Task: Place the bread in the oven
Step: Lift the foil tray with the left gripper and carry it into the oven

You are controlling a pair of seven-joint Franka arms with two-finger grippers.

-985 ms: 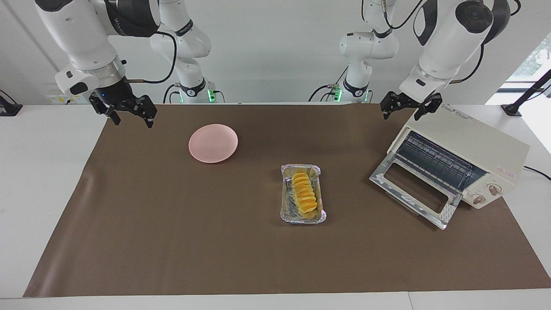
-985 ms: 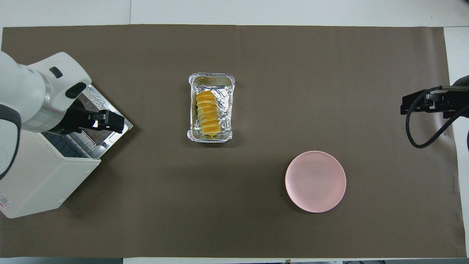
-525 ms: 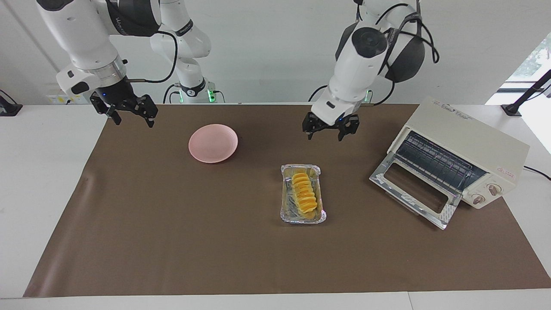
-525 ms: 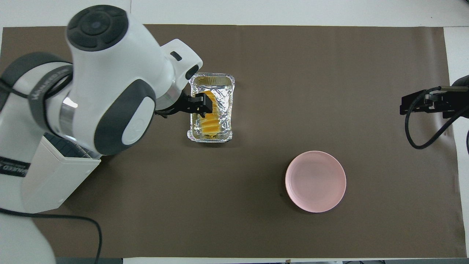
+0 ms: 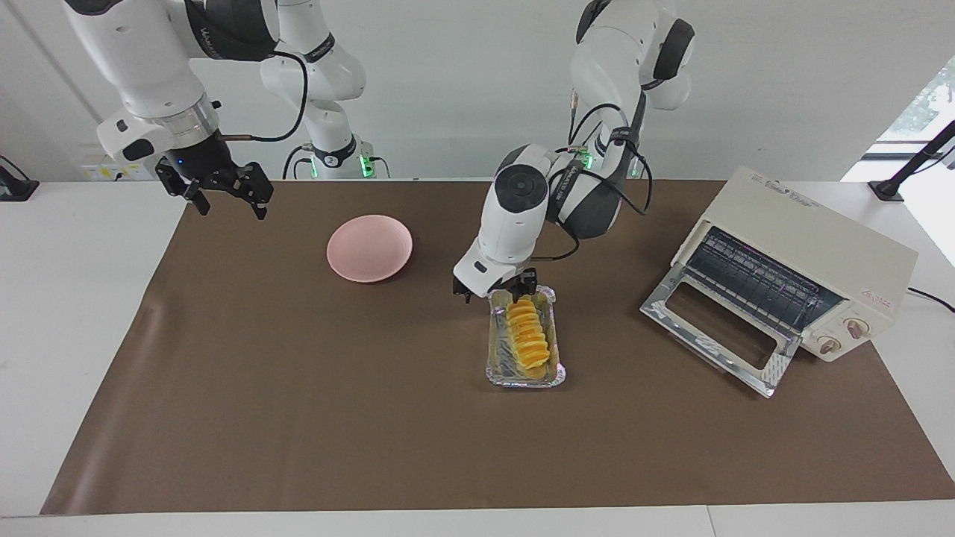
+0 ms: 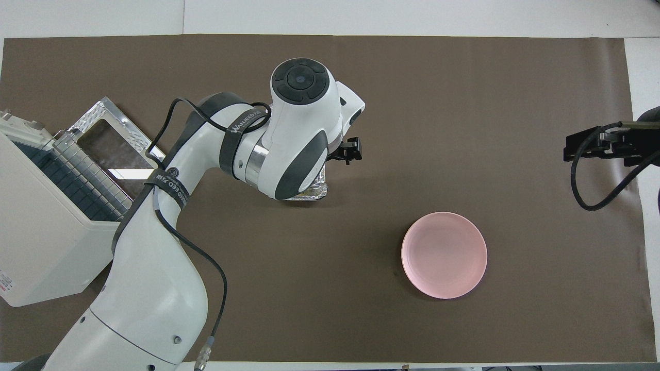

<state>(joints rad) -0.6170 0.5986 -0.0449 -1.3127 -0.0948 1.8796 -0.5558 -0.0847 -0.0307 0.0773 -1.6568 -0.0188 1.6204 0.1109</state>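
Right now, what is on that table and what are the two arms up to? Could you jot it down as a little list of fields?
bread: yellow-orange loaf lying in the foil tray, mid-table
oven: cream toaster oven at the left arm's end of the table, door dropped open, rack bare
pink plate: empty, nearer the robots than the tray
left gripper: above the tray's side near its middle, bread not gripped
right gripper: open, waiting above the mat's corner at its own end

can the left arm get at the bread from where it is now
Probably yes. The left gripper is above the side of the foil tray near its middle, and the bread lies uncovered in it with only the left arm above. The tray's low walls could crowd the jaws.
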